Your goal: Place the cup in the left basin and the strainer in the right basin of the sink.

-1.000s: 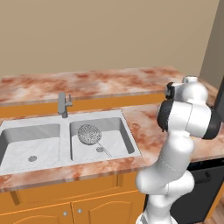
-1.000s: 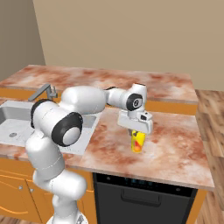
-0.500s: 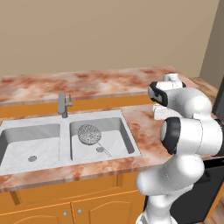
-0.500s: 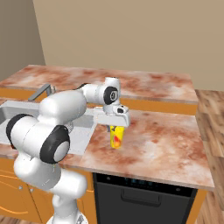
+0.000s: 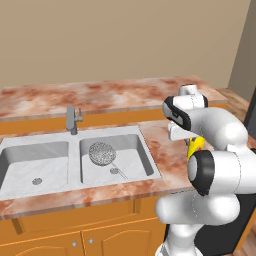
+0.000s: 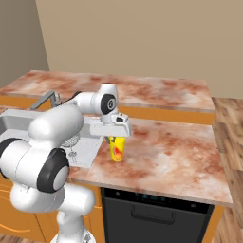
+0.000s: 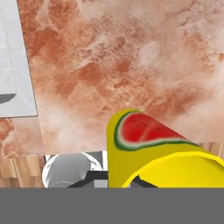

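My fingers: clamped on the cup (image 6: 116,149), which hangs below my gripper (image 6: 116,141).
Strainer (image 5: 102,152): in the right basin (image 5: 137,155), well apart from my fingers.

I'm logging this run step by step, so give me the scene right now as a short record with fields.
cup: yellow cup with a watermelon mark, held above the marble counter right of the sink
gripper: gripper shut on the cup's rim
strainer: grey mesh strainer lying in the right basin, handle toward the drain
left basin: left basin holds nothing but its drain
faucet: grey faucet at the back, between the basins
task state: strainer placed; cup not yet in the left basin
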Robot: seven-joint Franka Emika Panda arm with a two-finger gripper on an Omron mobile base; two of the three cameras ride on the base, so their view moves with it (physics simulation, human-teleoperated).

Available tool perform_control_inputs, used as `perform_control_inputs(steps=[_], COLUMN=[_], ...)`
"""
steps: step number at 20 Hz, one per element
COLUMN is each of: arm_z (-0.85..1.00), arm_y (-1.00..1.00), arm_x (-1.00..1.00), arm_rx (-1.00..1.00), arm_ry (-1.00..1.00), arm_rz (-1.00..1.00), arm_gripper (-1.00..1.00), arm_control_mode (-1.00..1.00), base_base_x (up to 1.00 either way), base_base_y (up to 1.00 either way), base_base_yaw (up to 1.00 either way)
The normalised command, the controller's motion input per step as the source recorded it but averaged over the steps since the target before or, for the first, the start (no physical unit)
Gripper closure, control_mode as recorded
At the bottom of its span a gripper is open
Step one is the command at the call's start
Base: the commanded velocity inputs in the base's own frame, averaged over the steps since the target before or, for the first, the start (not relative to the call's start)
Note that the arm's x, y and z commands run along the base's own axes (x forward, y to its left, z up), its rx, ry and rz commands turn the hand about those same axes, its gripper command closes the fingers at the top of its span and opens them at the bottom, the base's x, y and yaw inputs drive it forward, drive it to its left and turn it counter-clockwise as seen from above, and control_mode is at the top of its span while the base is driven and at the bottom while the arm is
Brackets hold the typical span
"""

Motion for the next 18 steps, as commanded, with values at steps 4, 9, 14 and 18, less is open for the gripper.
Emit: perform_control_inputs(steps=[4,9,14,18], arm_z=[0.0,0.0,0.0,0.0], arm_y=[0.01,0.0,0.0,0.0], arm_x=[0.0,0.0,0.0,0.0], arm_rx=[0.0,0.0,0.0,0.0], arm_ry=[0.0,0.0,0.0,0.0], arm_rz=[0.0,0.0,0.0,0.0], arm_gripper=[1.0,1.0,1.0,1.0], arm_control_mode=[-1.0,1.0,1.0,1.0], base_base_x=[0.0,0.09,0.08,0.09], base_base_y=[0.0,0.35,0.73,0.86], base_base_yaw=[0.0,-0.02,-0.08,-0.08])
